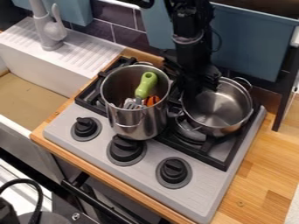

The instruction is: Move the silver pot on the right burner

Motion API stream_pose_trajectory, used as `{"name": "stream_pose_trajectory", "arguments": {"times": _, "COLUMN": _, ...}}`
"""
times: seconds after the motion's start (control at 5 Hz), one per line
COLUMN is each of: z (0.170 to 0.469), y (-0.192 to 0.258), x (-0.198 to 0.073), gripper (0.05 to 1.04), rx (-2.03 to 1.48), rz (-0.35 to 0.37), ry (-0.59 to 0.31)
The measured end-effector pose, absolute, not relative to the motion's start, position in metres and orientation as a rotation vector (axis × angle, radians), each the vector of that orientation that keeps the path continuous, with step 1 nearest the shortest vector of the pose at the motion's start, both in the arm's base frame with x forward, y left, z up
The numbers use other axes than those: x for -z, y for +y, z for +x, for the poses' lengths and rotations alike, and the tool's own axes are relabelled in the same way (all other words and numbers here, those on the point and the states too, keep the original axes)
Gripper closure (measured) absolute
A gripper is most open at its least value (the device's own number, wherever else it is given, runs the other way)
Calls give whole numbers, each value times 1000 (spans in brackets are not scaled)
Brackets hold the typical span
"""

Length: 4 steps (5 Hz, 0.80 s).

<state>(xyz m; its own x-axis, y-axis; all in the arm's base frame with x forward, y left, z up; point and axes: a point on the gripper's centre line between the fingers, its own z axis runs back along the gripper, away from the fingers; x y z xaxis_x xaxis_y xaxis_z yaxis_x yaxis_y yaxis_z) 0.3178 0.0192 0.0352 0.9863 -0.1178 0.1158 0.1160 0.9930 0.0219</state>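
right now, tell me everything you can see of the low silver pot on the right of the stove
The low silver pot looks like shiny metal, round and fairly shallow, with thin loop handles at its upper right and lower left. It has no lid, and the visible part of its inside looks empty. It sits on the black grate, right of the taller pot. The black pincer is at its upper left rim; whether they touch is unclear.
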Motion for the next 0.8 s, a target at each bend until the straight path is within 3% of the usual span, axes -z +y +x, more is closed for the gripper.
{"name": "stream_pose_trajectory", "arguments": {"times": 0.6, "z": 311, "y": 40, "x": -36, "gripper": 1005, "rx": 87, "rz": 17, "ry": -78}}
{"name": "stream_pose_trajectory", "arguments": {"times": 0.8, "z": 312, "y": 45, "x": -36, "gripper": 855, "rx": 71, "rz": 27, "ry": -84}}
